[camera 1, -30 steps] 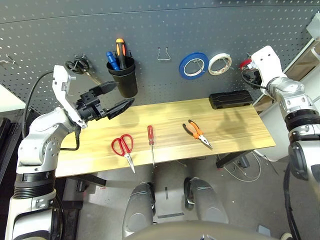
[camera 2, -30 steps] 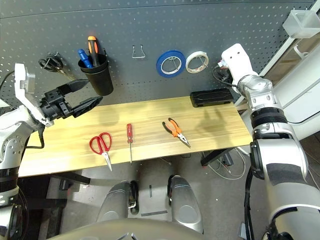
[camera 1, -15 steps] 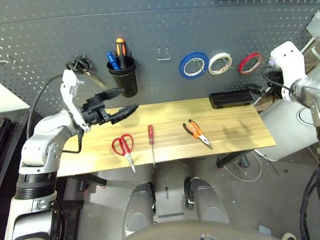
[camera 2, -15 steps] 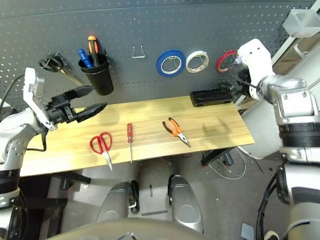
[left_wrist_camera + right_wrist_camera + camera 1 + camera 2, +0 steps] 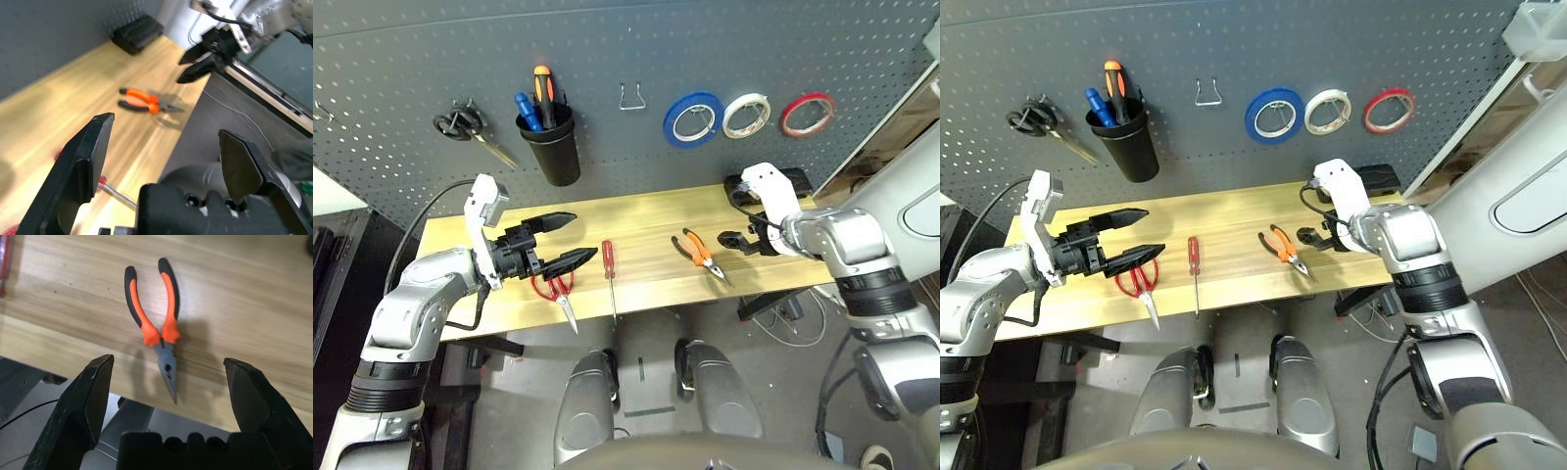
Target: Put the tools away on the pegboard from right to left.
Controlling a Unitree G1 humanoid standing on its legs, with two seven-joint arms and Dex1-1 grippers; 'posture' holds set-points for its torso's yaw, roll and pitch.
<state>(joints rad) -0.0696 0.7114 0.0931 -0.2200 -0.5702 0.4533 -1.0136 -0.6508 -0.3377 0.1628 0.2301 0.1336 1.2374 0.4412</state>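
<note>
With red tape ring (image 5: 807,114) hung on pegboard (image 5: 607,59), right gripper (image 5: 168,396), fingers apart, empty, poised over pliers (image 5: 157,328); descend, clamp handles next.

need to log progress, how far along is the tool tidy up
Done: the red tape ring hangs on the pegboard. In hand: nothing yet; the open right gripper sits beside the pliers. Left: pliers, screwdriver and red scissors lie on the table; the left gripper is open too.
</note>
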